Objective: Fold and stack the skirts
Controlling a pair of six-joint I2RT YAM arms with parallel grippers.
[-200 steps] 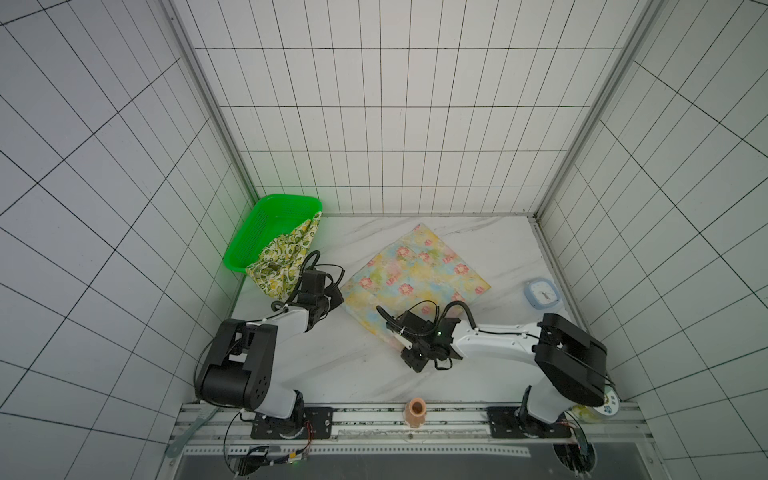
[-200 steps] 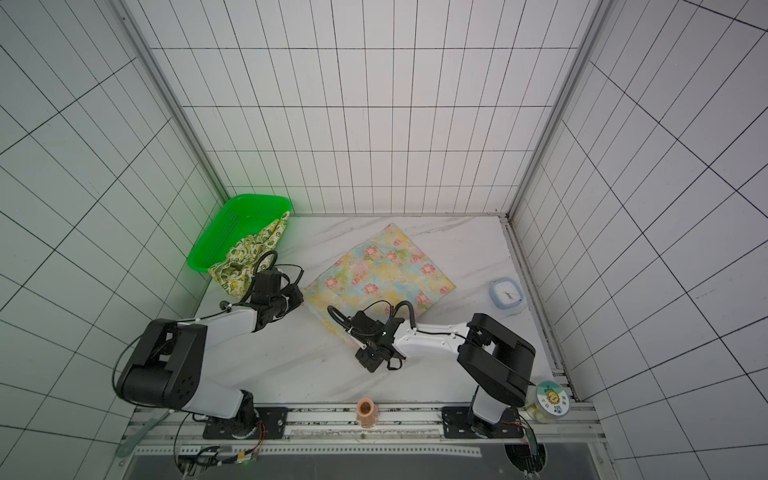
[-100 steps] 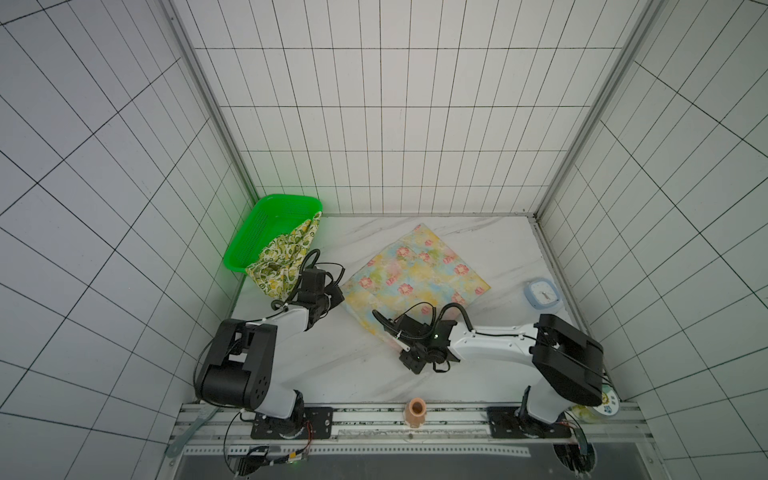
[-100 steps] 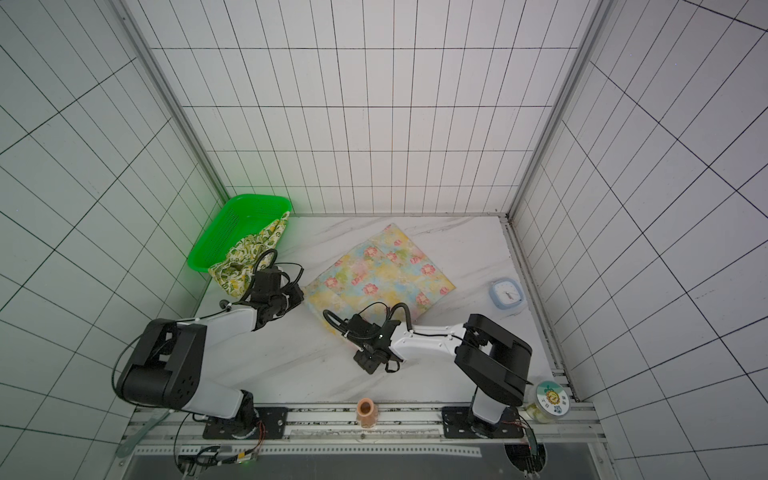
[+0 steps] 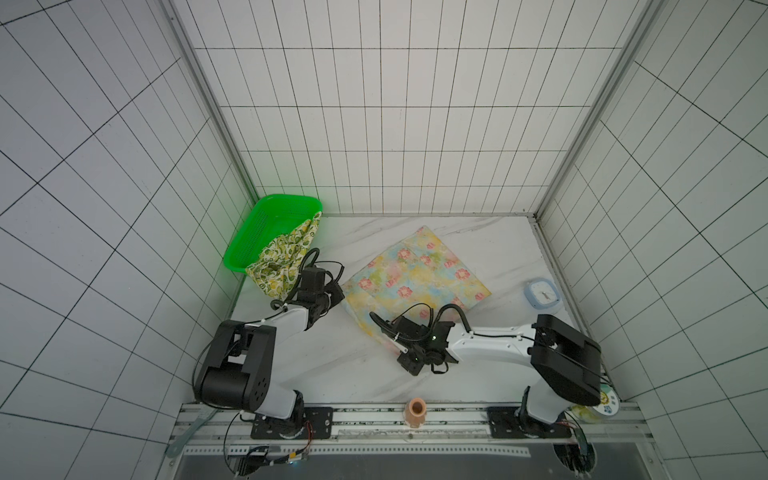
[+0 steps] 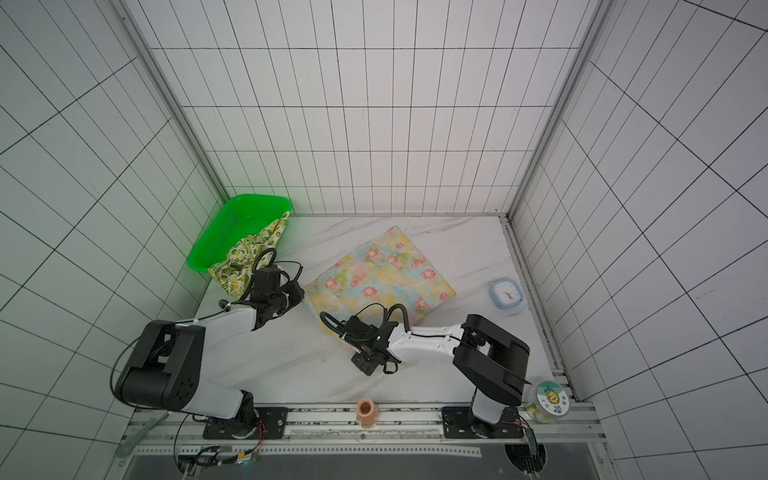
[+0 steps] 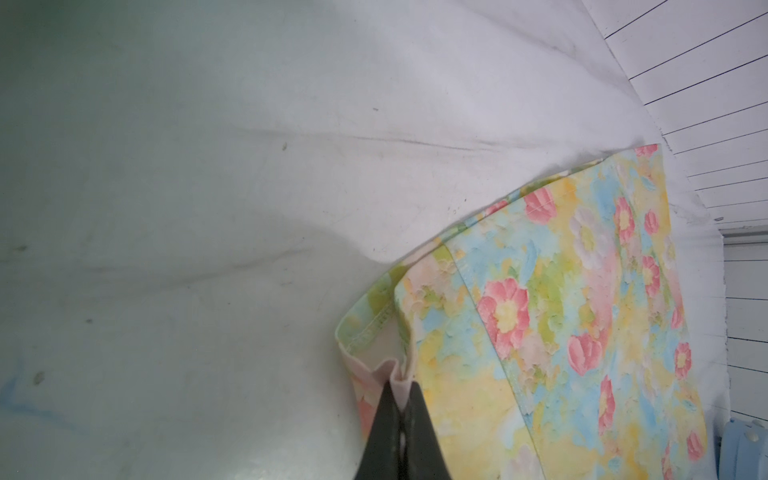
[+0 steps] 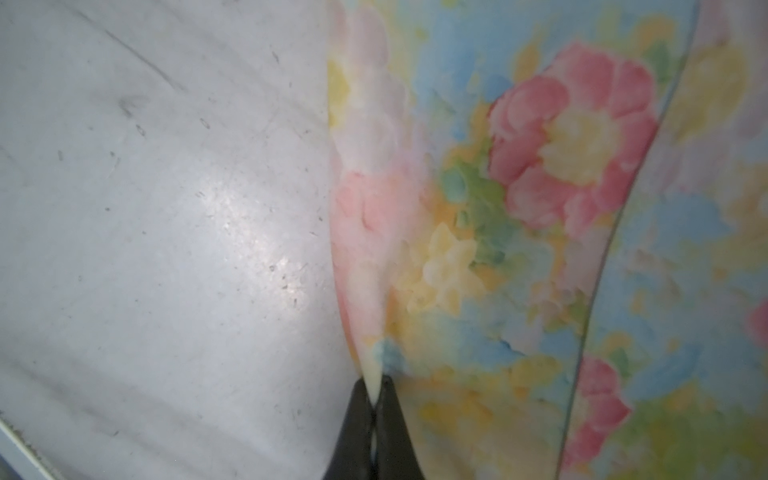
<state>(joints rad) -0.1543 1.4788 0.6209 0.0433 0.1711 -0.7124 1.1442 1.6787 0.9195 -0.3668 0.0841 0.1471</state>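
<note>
The left pincer (image 7: 399, 384) and right pincer (image 8: 376, 390) — both clamped — pinch edges of the floral skirt (image 5: 419, 270).

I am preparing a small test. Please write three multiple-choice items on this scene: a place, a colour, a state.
1. The lemon skirt lies: A flat at mid-table; B draped over the green basket's edge; C folded in a stack.
2. The clock's case is: A light blue; B red; C black.
3. The right gripper is: A open; B shut on the floral skirt; C shut on the clock.
Key: 1 B, it spills from the basket; 2 A, its frame is pale blue; 3 B, the wrist view shows cloth pinched.
</note>
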